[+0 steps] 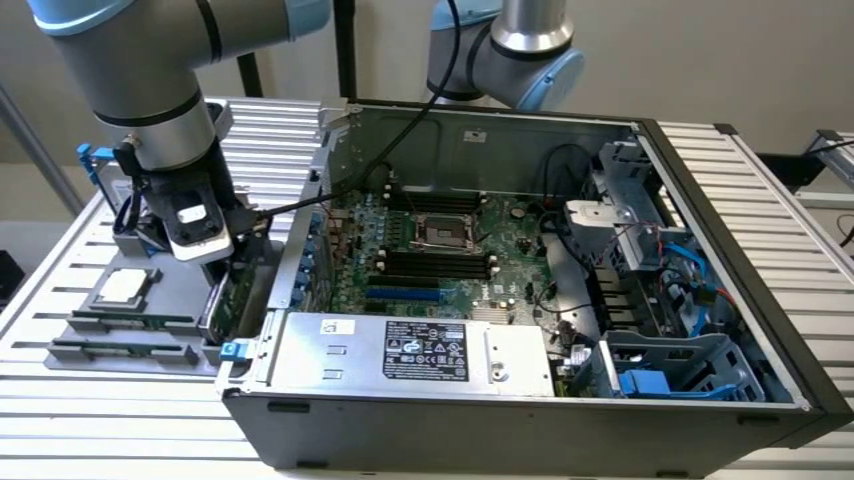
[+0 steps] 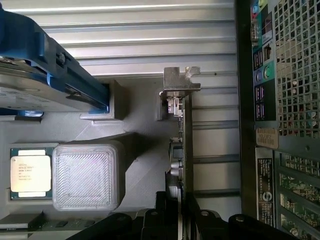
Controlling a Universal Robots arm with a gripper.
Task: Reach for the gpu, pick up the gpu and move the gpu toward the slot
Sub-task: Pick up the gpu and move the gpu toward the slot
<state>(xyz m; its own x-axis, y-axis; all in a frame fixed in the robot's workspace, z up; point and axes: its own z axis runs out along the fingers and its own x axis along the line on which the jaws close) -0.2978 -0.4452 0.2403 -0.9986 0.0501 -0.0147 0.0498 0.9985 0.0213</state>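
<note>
The gpu (image 2: 183,145) is a thin green card standing on edge, with its silver end bracket (image 2: 181,80) by the grey holder (image 2: 140,145). My gripper (image 2: 176,207) straddles the card, one black finger (image 2: 161,210) pressed against each face, shut on it. In the exterior view the gripper (image 1: 222,265) hangs just off the computer case's left wall, with the green gpu (image 1: 248,290) below it. The blue slot (image 1: 400,296) lies on the motherboard inside the open case, to the exterior view's right of the card.
The grey holder (image 1: 80,350) also carries a processor chip (image 1: 123,286), memory sticks (image 1: 127,322) and a drive with blue rails (image 2: 45,80). The case's rear panel (image 2: 285,100) stands close beside the card. A silver power supply (image 1: 414,352) fills the case front.
</note>
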